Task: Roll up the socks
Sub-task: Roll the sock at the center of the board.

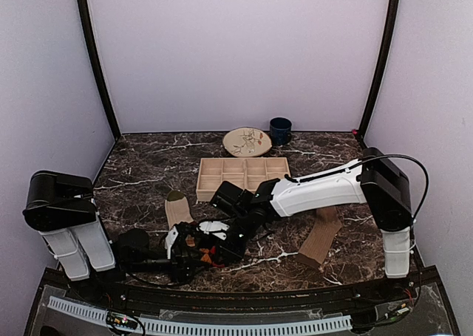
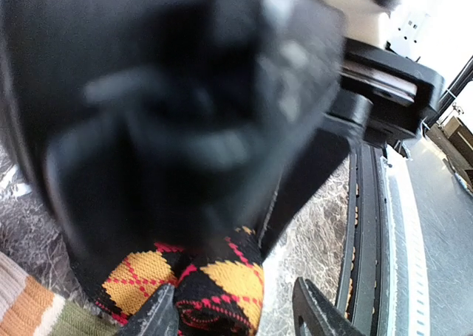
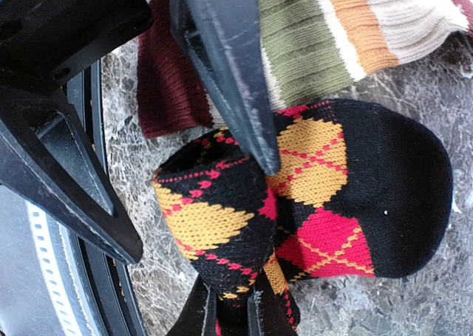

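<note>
In the top view the stripy sock lies flat on the worktop, at abt 11 o'clock from where the 2 tools meet. The left tool has its fingers apart, one each side of the rolled end of the black diamond sock. One finger touches the cloth & the other stands off it w/ a gap. That sock is by the near edge of the worktop. In the right wrist view its fat roll is at 9 o'clock and its flat round end at 3. The right tool is pinched tight on the sock at the roll's 6 o'clock side. The plain tan sock lies at 3 o'clock, well apart. I think the step is rolling the diamond sock. To do it well, the right tool should hold the roll snug so it can't spring open. The left tool should close on the roll b4 the right lets go. Then turn it slow toward the flat end, w/o dragging in the stripy sock just beside it.
</note>
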Tool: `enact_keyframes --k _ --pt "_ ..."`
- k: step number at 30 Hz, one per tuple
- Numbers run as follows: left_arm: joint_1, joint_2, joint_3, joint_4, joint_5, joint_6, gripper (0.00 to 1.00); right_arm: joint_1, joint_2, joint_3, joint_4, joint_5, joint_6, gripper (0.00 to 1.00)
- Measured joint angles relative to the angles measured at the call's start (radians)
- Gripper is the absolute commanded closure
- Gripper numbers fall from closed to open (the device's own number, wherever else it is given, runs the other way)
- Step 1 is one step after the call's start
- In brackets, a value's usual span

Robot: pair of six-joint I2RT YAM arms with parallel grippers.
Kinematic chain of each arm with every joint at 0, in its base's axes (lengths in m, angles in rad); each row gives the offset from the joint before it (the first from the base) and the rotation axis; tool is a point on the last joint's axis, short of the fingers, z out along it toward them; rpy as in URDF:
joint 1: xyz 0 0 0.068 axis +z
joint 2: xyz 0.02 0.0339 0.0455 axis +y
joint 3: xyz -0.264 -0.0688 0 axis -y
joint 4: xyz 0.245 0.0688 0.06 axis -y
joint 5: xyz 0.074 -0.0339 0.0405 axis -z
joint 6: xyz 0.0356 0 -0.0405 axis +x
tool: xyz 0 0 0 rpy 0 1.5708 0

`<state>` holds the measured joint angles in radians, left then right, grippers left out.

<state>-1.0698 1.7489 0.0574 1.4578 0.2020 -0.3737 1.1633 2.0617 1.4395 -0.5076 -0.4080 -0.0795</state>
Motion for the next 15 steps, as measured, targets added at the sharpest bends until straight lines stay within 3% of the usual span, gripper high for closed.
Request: enact_keyframes --k 15 --pt "0.0 0.098 -0.006 0.098 0.003 -0.007 0.45 -0.018 0.027 -0.005 0.039 -0.107 0.011 0.98"
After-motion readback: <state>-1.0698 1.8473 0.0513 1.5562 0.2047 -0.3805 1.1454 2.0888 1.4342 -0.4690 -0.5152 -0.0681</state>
